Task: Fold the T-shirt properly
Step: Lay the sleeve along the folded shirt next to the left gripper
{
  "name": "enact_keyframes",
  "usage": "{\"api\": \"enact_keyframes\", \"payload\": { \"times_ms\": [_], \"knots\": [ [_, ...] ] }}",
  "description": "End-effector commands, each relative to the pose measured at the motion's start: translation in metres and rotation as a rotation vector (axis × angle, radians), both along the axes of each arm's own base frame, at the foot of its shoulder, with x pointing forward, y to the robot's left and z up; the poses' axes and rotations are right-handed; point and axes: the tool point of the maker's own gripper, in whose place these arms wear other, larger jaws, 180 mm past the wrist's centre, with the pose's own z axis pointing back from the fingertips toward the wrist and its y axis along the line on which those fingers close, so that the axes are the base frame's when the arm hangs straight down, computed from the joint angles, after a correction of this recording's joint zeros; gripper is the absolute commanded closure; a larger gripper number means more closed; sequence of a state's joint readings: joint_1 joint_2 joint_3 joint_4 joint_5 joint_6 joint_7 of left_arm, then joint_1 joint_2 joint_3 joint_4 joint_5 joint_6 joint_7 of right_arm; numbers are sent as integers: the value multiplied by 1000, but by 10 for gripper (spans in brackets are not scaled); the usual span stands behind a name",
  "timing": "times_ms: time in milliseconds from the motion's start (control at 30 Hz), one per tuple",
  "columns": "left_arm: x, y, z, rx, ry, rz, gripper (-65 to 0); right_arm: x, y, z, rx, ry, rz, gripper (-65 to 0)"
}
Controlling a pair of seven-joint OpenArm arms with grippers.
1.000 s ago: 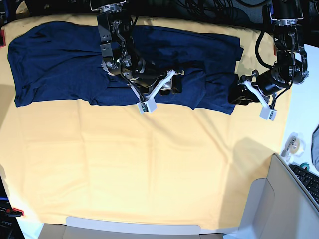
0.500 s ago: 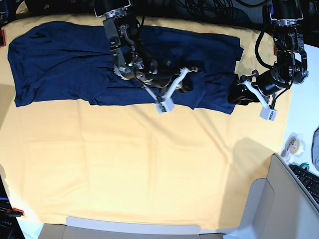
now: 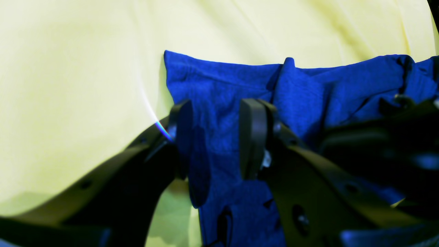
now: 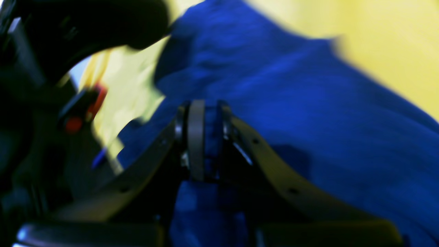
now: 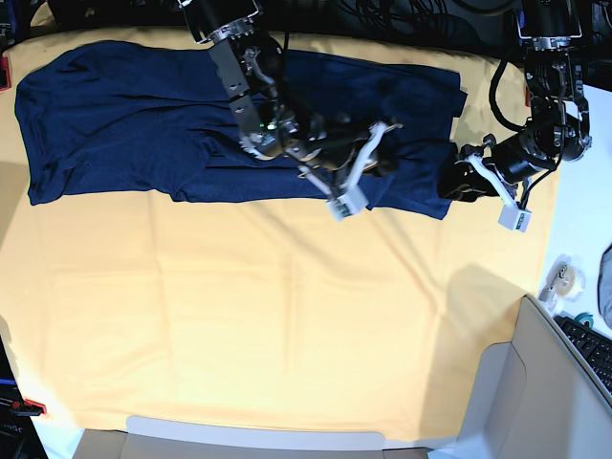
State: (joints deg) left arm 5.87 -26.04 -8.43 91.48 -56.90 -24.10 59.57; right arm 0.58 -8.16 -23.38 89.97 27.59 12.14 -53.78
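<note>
The dark navy T-shirt [image 5: 124, 105] lies in a long band across the far part of the yellow-orange cloth [image 5: 239, 306]. In the base view my right gripper [image 5: 381, 161] is over the shirt's right-middle. In the right wrist view it [image 4: 209, 137] is shut, empty, above the shirt [image 4: 308, 113]. My left gripper [image 5: 449, 182] is at the shirt's near right corner. In the left wrist view it [image 3: 216, 137] is open, one finger [image 3: 252, 137] on each side of a strip of the shirt [image 3: 219, 89] near its edge.
A roll of tape [image 5: 562, 277] lies on the white surface at the right. A keyboard [image 5: 593, 349] and a grey box [image 5: 516, 402] stand at the lower right. A red clamp [image 5: 29, 406] grips the cloth's left edge. Cables hang behind the table.
My right gripper has moved to the right along the shirt. My left arm has stayed in place.
</note>
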Motion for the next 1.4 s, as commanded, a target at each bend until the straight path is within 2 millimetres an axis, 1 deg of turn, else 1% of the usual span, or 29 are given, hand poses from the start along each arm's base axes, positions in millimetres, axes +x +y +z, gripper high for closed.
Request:
{"api": "enact_keyframes", "payload": {
  "times_ms": [0, 67, 100, 133, 167, 300, 433, 533, 600, 767, 967, 1100, 1200, 1300, 1367],
  "knots": [
    [11, 5, 16, 2, -60, 3, -223, 10, -6, 10, 31, -23, -43, -87],
    [11, 5, 16, 2, -60, 3, -223, 20, -26, 5, 32, -8, -116, -160],
    [11, 5, 16, 2, -60, 3, -223, 25, -35, 7, 34, -10, -146, -198],
    [11, 5, 16, 2, -60, 3, -223, 26, -41, 6, 42, -4, -168, -226],
    [11, 5, 16, 2, -60, 3, -223, 28, -44, 8, 57, -1, -183, -239],
    [11, 5, 16, 2, -60, 3, -223, 34, -51, 14, 122, 18, -216, -238],
    [11, 5, 16, 3, -60, 3, -223, 36, -63, 10, 136, 36, -266, -239],
    [11, 5, 16, 3, -60, 3, -223, 34, -69, -7, 125, 109, -316, -239],
    [11, 5, 16, 3, -60, 3, -223, 31, -69, -22, 114, 177, -347, -239],
    [11, 5, 16, 3, -60, 3, -223, 28, -62, -33, 126, 227, -337, -239],
    [10, 4, 15, 2, -58, 4, -223, 28, -60, -30, 130, 223, -329, -239],
    [10, 4, 15, 2, -58, 4, -223, 26, -41, -22, 130, 202, -266, -239],
    [10, 4, 15, 2, -58, 4, -223, 20, -25, -18, 127, 191, -210, -239],
    [10, 4, 15, 2, -58, 4, -223, 15, -18, -17, 125, 189, -184, -239],
    [10, 4, 15, 2, -58, 4, -223, 15, -17, -17, 125, 189, -183, -239]
  ]
}}
